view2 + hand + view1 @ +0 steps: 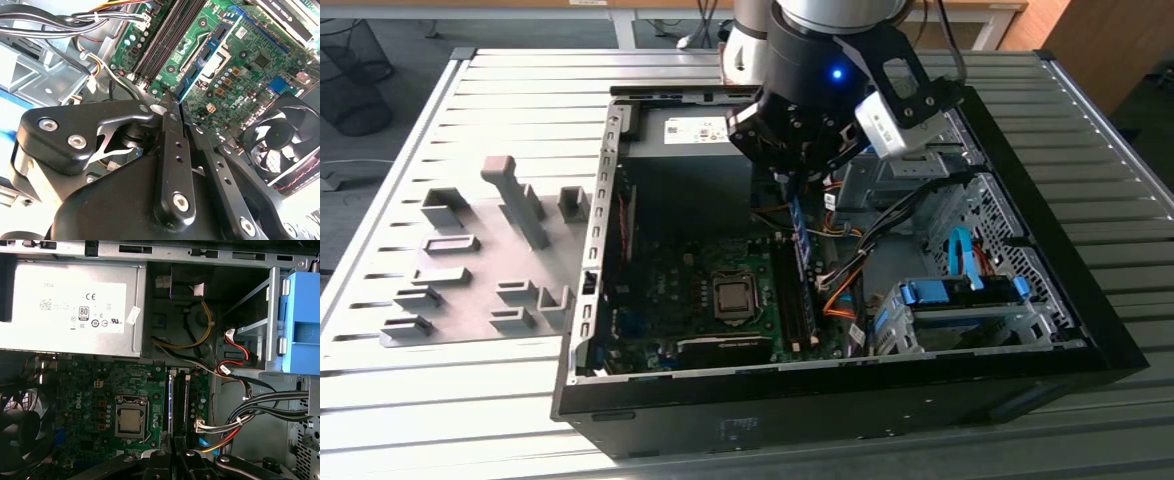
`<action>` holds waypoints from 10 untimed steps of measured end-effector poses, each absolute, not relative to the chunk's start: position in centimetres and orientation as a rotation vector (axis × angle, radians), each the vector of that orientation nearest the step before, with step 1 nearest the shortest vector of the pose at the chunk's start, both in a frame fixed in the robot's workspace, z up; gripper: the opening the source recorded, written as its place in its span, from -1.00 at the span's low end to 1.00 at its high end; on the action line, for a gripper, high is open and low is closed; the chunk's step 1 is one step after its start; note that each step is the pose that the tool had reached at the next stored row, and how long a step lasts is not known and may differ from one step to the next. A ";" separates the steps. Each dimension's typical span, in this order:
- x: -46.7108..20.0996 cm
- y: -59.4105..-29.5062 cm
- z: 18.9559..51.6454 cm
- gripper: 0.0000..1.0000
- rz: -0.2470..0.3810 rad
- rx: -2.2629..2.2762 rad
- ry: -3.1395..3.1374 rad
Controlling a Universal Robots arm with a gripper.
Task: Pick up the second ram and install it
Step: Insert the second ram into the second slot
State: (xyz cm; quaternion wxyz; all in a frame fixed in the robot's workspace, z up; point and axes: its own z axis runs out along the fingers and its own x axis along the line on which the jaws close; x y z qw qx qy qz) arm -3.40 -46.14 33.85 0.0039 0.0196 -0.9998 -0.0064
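One robot arm hangs over the open PC case (1067, 330), its gripper (798, 176) lowered into the upper middle of the case. The fingers (172, 130) are drawn narrow and clamp the second ram (797, 235), a thin blue-green stick held on edge, reaching out sideways from the fingertips. In the exterior view the stick stands above the long black memory slots (798, 300) (just to the exterior view's right of the processor socket (734, 298)); whether its lower edge touches a slot cannot be told. In the second wrist view the stick (200, 70) runs away from the fingertips over the motherboard (250, 75), beside the slots (160, 40), with the black cooling fan (280, 142) off to one side. In the first wrist view the fingertips (172, 460) sit in line with the slots (179, 400), the silver socket (131, 421) beside them and the grey power supply (70, 305) beyond. Bundled cables (250, 410) cross toward the blue drive bracket (302, 325). On the slatted metal table (454, 400), at the exterior view's left of the case, lies a grey fixture plate (480, 270) with raised blocks.
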 end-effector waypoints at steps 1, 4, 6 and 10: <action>-3.4 -46.1 33.8 -0.72 -0.020 0.061 -3.133; -3.4 -46.1 33.8 -0.72 -0.020 0.061 -3.133; -3.4 -46.1 33.7 -0.72 -0.020 0.061 -3.133; -3.4 -46.1 33.6 -0.72 -0.020 0.061 -3.133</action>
